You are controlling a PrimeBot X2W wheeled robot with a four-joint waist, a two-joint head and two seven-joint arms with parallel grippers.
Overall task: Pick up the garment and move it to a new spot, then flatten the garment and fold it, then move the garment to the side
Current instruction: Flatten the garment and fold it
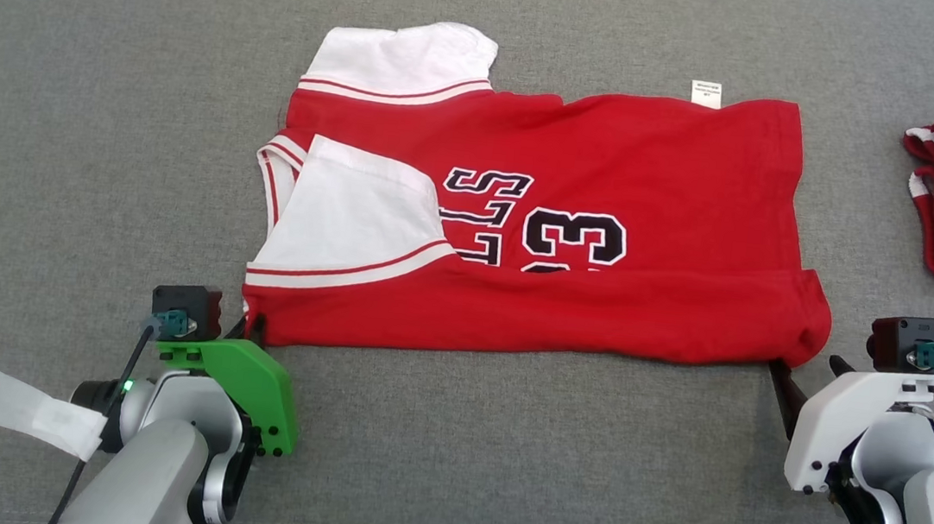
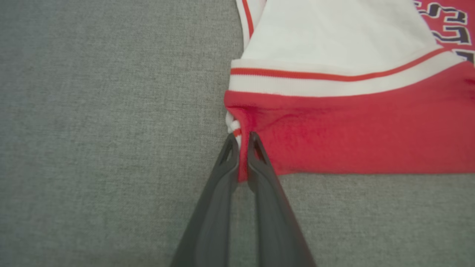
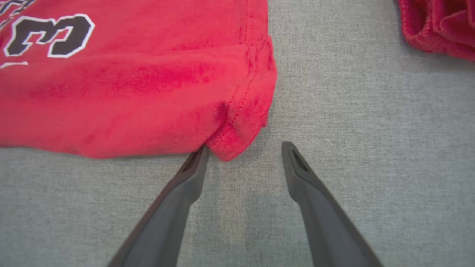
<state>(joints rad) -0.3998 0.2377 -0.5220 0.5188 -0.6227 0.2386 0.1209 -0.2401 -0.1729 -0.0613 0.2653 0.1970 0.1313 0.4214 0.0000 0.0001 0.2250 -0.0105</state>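
From the head view, the garment [image 1: 600,319], a red jersey with white sleeves, lies spread across the middle of the grey cushion [image 1: 99,128], its collar end toward 9 o'clock and its hem toward 3. The left gripper [image 1: 252,328] sits at the near collar-end corner, around 7 o'clock of the cloth. The right gripper [image 1: 807,367] sits at the near hem corner, around 4 o'clock. I'd judge this the folding step, with both near corners being taken.

In the left wrist view, the left gripper [image 2: 243,139] is pinched tight on a ridge of red cloth at the garment [image 2: 352,141] corner.

In the right wrist view, the right gripper [image 3: 245,148] stands wide apart, holding nothing. One finger touches the garment [image 3: 130,104], whose hem corner pokes between the fingers. Next it likely needs to close there, then both arms lift together and carry the near edge toward 12 o'clock.

I see no container. A folded red pile [image 3: 438,26] rests on the cushion between 2 and 3 o'clock.
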